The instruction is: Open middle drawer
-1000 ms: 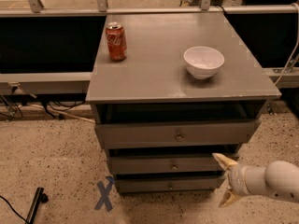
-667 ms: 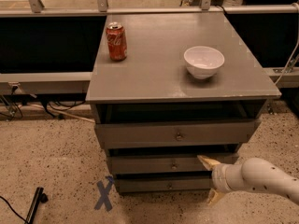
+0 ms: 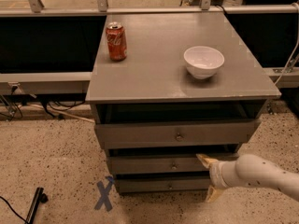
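The grey cabinet has three drawers. The middle drawer [image 3: 149,165] has a flat grey front with a small round metal knob [image 3: 174,166] at its centre, and it sits slightly out from the cabinet. The top drawer [image 3: 140,135] above it stands out a little further. The bottom drawer [image 3: 154,185] is below. My gripper [image 3: 204,178] comes in from the lower right on a white arm. It is open, with one yellowish finger [image 3: 203,160] against the middle drawer's front just right of the knob and the other finger lower, near the bottom drawer's right end.
A red soda can [image 3: 116,41] and a white bowl [image 3: 203,61] stand on the cabinet top [image 3: 154,73]. A blue tape X [image 3: 103,195] marks the speckled floor at lower left. A black rod [image 3: 34,205] lies on the floor further left. Dark shelving runs behind.
My gripper has moved left along the drawer fronts, from the cabinet's right edge toward the middle drawer's knob. The drawers, can and bowl have not moved.
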Tool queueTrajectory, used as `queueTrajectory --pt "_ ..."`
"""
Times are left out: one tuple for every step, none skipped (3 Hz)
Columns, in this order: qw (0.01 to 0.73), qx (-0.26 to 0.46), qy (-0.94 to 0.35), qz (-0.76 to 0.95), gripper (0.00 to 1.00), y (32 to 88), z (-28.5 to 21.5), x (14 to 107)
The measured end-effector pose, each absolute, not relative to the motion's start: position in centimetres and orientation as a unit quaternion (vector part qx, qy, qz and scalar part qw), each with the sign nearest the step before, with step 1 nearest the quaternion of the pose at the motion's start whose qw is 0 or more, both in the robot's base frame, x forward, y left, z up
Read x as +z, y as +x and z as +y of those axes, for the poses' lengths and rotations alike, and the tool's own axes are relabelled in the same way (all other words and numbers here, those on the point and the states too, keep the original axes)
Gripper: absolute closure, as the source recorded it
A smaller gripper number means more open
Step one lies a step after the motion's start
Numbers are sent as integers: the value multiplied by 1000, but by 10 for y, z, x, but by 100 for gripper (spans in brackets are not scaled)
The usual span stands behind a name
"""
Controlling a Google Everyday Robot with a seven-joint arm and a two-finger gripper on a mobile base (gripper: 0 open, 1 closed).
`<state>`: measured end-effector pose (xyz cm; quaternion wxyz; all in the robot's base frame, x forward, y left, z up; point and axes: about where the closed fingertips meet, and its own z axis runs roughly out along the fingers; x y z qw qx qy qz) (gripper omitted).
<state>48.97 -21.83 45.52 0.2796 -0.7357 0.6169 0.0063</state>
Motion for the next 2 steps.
queueTrajectory --pt "239 -28 -742 625 0 520 -232 436" --pt "225 -62 -736 635 0 555 -253 423"
